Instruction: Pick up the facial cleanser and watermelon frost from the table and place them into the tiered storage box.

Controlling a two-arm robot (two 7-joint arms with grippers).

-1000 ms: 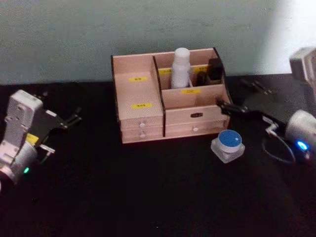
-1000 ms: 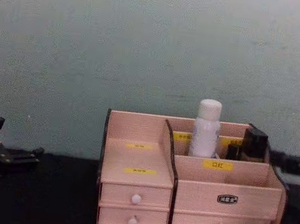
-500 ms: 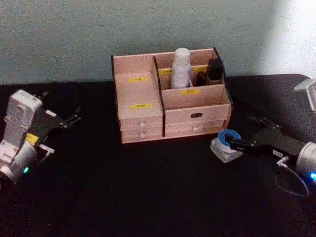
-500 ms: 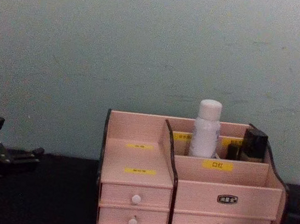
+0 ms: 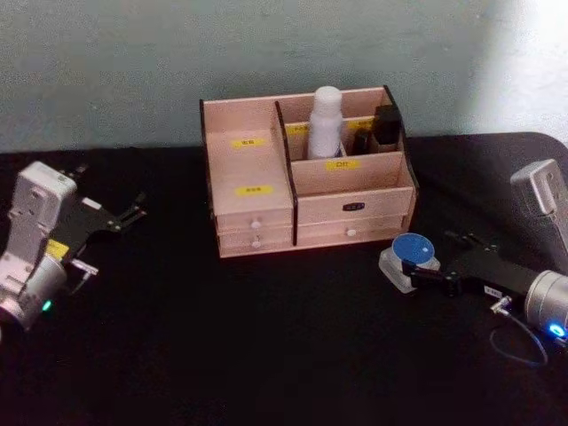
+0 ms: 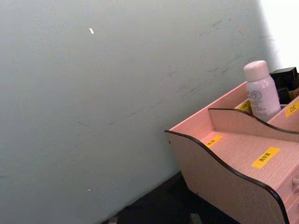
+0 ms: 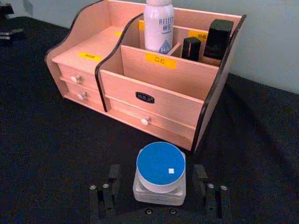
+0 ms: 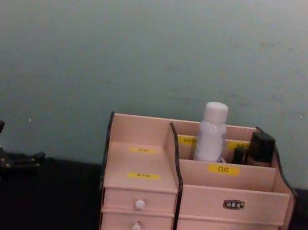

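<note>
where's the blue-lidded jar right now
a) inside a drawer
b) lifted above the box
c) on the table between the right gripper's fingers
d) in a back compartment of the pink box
c: the blue-lidded jar stands on the black table in front of the tiered storage box, with the right gripper open, one finger on each side of it and a gap at both.

The light is low. A pale glare washes out the wall (image 5: 532, 53) at the far right of my head view. The black counter (image 5: 266, 355) swallows every shadow, and my dark right hand (image 7: 155, 179) nearly merges with it. The tiered storage box (image 7: 159, 88) is lit softly and evenly, without hard highlights.
</note>
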